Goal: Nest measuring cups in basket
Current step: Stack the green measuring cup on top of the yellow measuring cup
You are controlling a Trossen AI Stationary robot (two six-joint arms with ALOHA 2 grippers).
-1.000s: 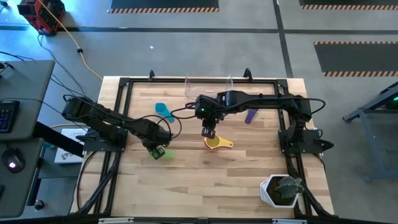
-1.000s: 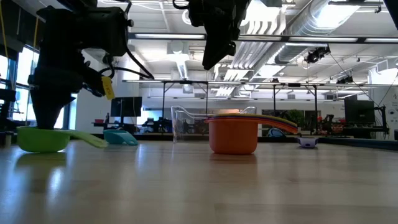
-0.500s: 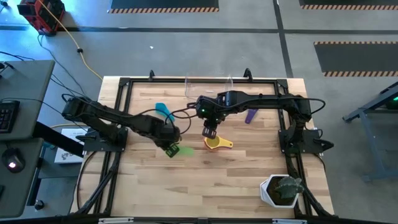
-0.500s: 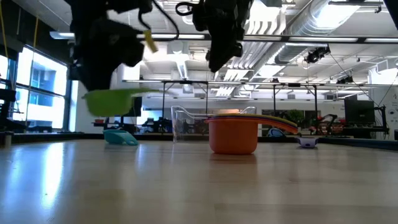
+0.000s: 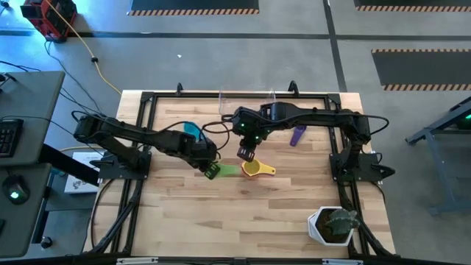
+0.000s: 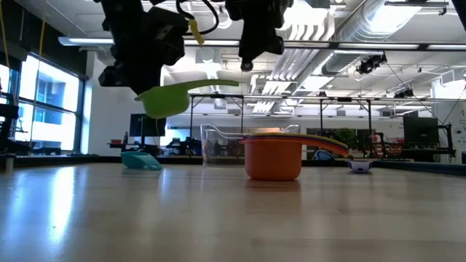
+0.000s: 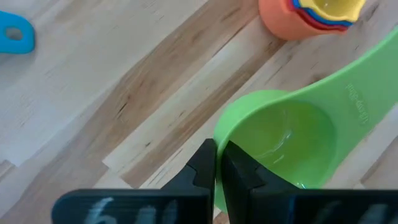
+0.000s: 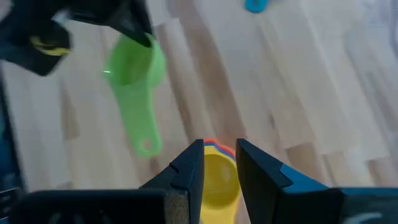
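Left gripper (image 5: 211, 170) had the green plastic measuring cup (image 6: 166, 101) pinched by its rim, off the bench (image 5: 280, 213); right gripper (image 5: 245, 153), slightly spread, hung over the stacked orange cup (image 6: 273, 157).

Right gripper (image 5: 246, 153) blocks stack (image 5: 254, 168) (above).

green cup (image 6: 166, 102) lifted off the table, left gripper (image 5: 211, 171) carrying it (rim pinched) toward the orange stack (image 6: 273, 157)

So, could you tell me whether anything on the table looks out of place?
Yes: the nested stack of orange, red, blue and yellow cups sits on the bare table, not in the basket, which looks empty at the far edge. The purple cup and teal cup lie apart.
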